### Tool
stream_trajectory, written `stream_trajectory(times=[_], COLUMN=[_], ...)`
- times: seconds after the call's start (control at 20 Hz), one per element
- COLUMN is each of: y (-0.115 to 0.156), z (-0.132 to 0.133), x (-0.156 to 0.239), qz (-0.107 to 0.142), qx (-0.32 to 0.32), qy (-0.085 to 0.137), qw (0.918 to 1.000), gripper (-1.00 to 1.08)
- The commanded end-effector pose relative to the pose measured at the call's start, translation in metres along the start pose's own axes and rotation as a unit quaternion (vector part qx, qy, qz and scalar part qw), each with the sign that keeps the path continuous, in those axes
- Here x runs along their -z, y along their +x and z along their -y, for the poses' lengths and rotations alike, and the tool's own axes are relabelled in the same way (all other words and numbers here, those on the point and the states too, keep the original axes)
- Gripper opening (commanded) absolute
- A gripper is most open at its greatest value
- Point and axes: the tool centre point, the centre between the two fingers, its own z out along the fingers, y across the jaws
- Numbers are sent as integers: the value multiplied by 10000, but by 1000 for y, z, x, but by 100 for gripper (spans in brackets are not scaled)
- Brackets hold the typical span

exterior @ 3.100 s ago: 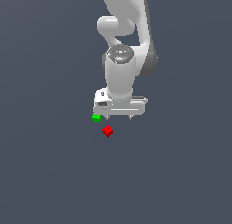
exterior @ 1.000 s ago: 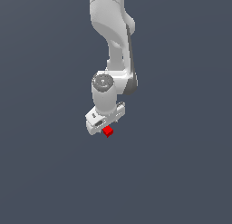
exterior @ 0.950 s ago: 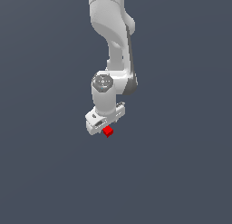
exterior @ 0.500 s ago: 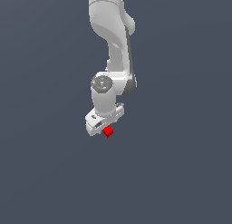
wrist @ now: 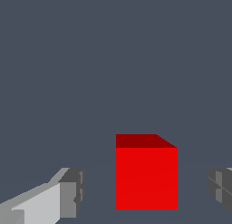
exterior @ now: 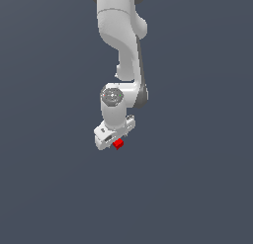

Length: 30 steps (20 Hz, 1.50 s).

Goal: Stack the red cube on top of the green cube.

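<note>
Since three seconds ago the white robot arm [exterior: 123, 50] has swung round and lowered, so that its white gripper [exterior: 115, 139] now sits over the small bright red plain-faced cube [exterior: 117, 144]; over the last second almost nothing has shifted. The tiny green cube that lay just beside the red one earlier is now out of sight in both views, covered by the gripper body in the exterior view.

From the wrist view, the gripper is spread wide: one grey pad [wrist: 72, 192] stands on one side of the red cube [wrist: 146, 177] and the other pad [wrist: 221, 190] on the opposite side, each with a clear gap of bare surface between it and the cube's face (neither pad touches it). The gap on the one side looks a little wider than on the other. The cube sits squarely between them, resting on the flat dark grey-blue surface [exterior: 197, 179], its top face brighter than its side.

Around the cube the surface is open on all sides; in the exterior view it runs unbroken to every edge of the picture, with broad room to the exterior view's left and right of the arm.

No brand, label or writing can be read on the arm, the gripper or the cube.
</note>
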Motion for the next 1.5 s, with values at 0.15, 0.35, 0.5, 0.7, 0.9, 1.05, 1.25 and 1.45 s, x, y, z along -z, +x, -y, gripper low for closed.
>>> stream_trajectory(times=[0.15, 0.35, 0.5, 0.7, 0.9, 1.05, 1.25, 1.45], y=[0, 0, 0, 0, 0, 0, 0, -1], z=[1, 0, 0, 0, 0, 0, 0, 1], x=[-25, -29, -29, -29, -28, -26, -14, 8], qz=[4, 4, 4, 4, 3, 3, 3, 5], qx=[0, -2, -2, -2, -4, -4, -4, -2], qy=[4, 3, 3, 3, 2, 2, 2, 1], qw=[10000, 10000, 10000, 10000, 10000, 10000, 10000, 10000], gripper=[100, 100, -100, -100, -100, -100, -100, -100])
